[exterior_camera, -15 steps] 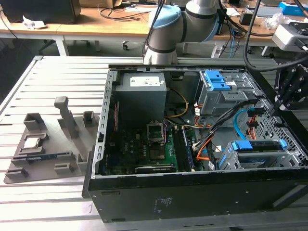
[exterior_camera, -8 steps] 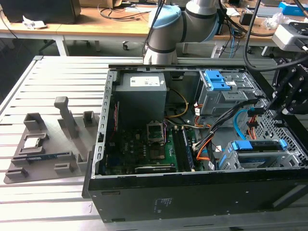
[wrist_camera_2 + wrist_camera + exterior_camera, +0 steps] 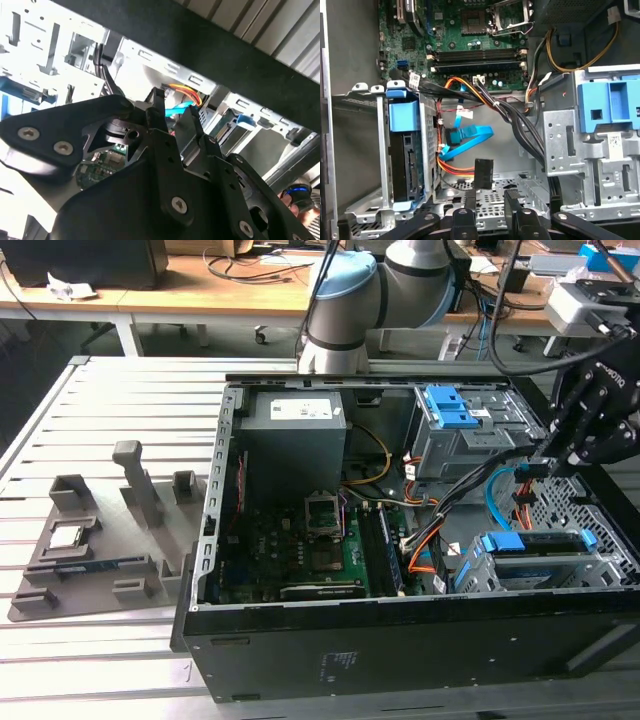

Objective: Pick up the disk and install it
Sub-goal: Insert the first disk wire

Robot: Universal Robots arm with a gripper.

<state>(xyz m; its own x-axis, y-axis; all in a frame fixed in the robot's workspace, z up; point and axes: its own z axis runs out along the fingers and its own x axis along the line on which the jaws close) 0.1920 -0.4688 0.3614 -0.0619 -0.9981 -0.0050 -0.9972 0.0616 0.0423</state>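
The disk (image 3: 408, 165) sits inside the grey drive cage (image 3: 380, 150) at the front corner of the open computer case. In the first wrist view I see its dark side edge and blue frame below the cage's blue latch (image 3: 402, 115). The exterior view shows the disk's blue frame edge (image 3: 548, 538) along the cage top. My gripper (image 3: 555, 452) hangs above the case's right end, beside the cage and over the cable bundle. Its fingers (image 3: 512, 200) stand slightly apart with nothing between them. A black cable plug (image 3: 483, 174) hangs just beyond the fingertips.
A second cage (image 3: 465, 425) with a blue latch stands at the case's back right. Orange, blue and black cables (image 3: 470, 135) cross between the two cages. The motherboard (image 3: 300, 550) and power supply (image 3: 292, 435) fill the left half. A grey fixture (image 3: 90, 540) lies on the slatted table.
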